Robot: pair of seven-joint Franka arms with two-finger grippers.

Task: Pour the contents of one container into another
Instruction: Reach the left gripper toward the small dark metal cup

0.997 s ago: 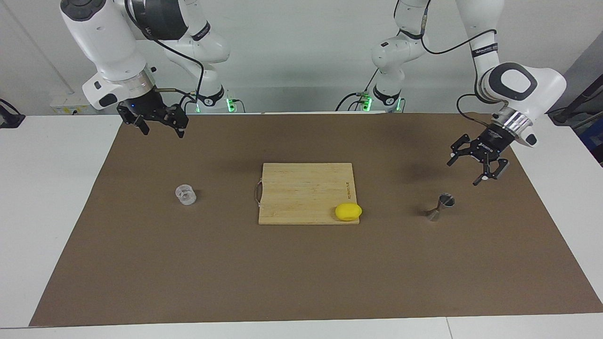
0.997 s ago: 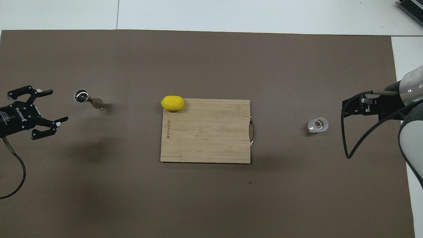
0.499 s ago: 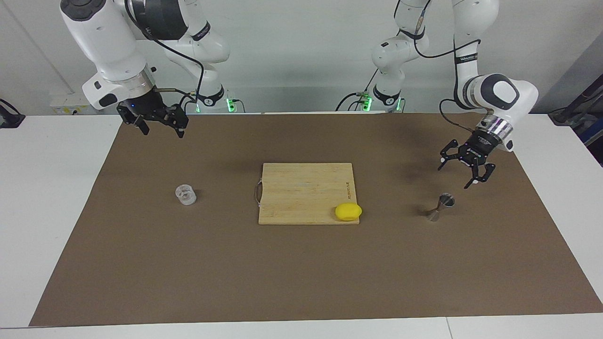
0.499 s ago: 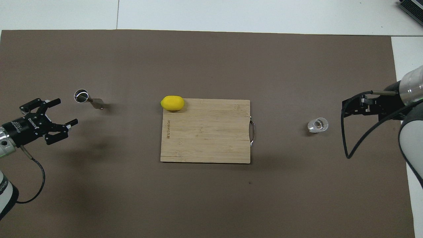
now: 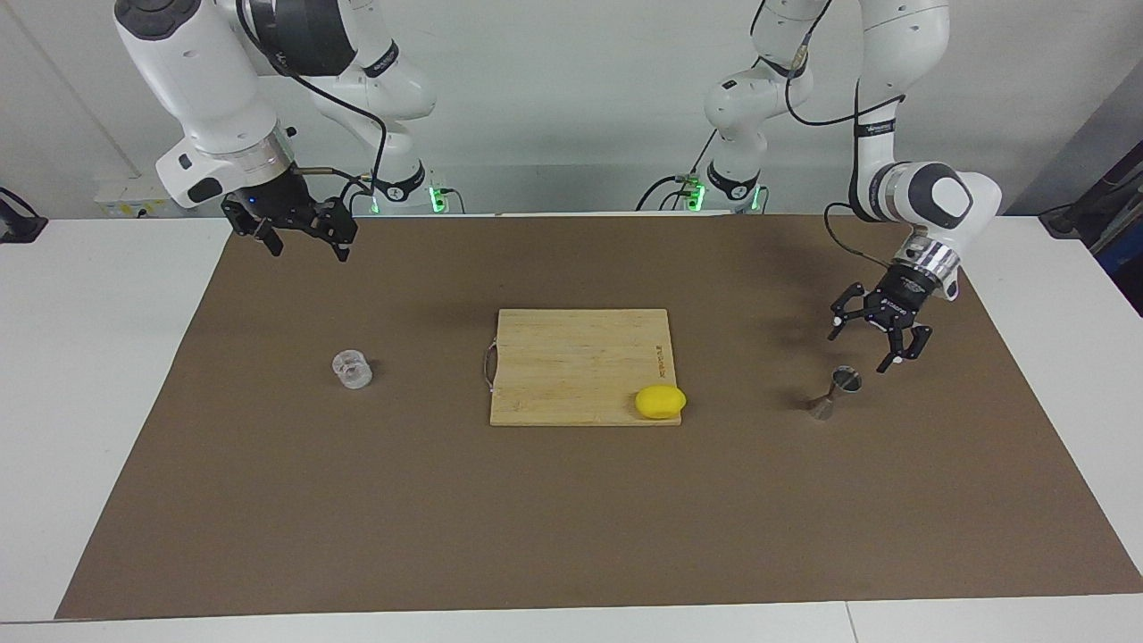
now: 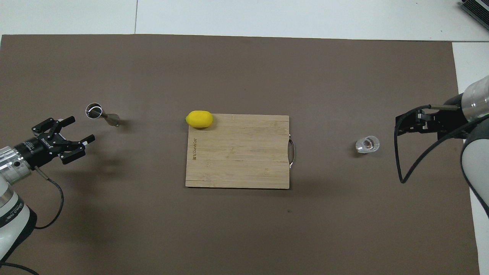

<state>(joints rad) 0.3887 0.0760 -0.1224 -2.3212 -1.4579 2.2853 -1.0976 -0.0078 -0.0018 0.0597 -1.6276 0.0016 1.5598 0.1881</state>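
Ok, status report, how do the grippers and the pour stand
Left gripper open, above the mat beside steel jigger, not touching. Right gripper open, waiting clear of glass cup. Nothing poured. Nothing in the way.

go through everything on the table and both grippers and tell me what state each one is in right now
glass cup: upright on the mat, untouched.
steel jigger: upright on the mat, not held.
lemon: resting on a corner of the cutting board.
cutting board: flat on the mat, between cup and jigger.
left gripper: open, empty, in the air close by the jigger.
right gripper: open, empty, waiting raised over the mat's edge.
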